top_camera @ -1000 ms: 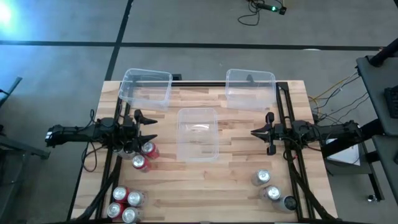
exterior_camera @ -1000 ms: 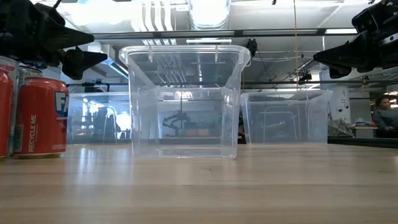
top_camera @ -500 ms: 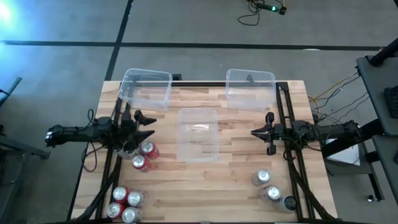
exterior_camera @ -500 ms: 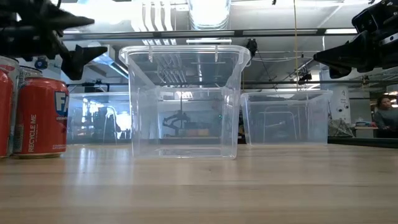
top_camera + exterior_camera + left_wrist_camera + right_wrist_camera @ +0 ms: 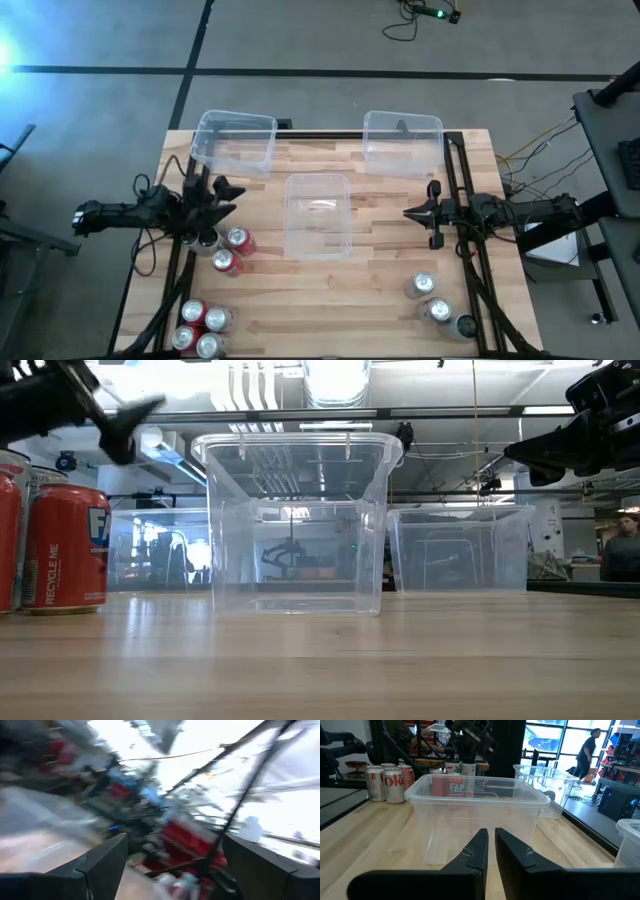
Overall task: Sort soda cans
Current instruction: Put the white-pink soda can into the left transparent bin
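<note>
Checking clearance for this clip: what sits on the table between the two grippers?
The middle clear bin, empty, sits between the left gripper and right gripper in the high view. The right wrist view shows it ahead of the right fingers.

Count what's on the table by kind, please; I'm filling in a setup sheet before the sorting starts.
Soda cans: 11 (one is partly hidden, so this count is my best reading)
Clear plastic bins: 3
Total: 14
</note>
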`<state>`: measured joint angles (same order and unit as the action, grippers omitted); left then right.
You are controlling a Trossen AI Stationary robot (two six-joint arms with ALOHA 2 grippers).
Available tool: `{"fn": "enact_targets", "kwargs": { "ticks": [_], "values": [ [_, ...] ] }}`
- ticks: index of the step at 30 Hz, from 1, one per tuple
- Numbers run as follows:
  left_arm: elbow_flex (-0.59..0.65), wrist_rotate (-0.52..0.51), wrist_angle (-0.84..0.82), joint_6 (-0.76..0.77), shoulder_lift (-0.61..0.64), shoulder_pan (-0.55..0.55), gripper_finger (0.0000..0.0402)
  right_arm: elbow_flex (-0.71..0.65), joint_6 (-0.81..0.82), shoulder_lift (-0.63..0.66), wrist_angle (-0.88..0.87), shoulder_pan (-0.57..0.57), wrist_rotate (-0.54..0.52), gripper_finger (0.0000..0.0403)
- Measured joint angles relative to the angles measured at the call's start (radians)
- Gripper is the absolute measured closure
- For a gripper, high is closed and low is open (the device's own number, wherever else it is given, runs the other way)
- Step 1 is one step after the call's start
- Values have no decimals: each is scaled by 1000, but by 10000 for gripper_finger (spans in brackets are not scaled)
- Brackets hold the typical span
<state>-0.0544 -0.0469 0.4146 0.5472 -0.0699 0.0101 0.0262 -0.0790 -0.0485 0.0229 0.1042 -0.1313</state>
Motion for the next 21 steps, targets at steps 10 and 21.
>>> {"fn": "enact_targets", "kwargs": {
  "ticks": [10, 21],
  "values": [
    [-2, -137, 137, -214, -27, -1, 93, 0, 0, 0, 0, 0, 0, 374],
    [-360, -270, -405, -283, -203, 0, 93, 0, 0, 0, 0, 0, 0, 374]
  ]
}}
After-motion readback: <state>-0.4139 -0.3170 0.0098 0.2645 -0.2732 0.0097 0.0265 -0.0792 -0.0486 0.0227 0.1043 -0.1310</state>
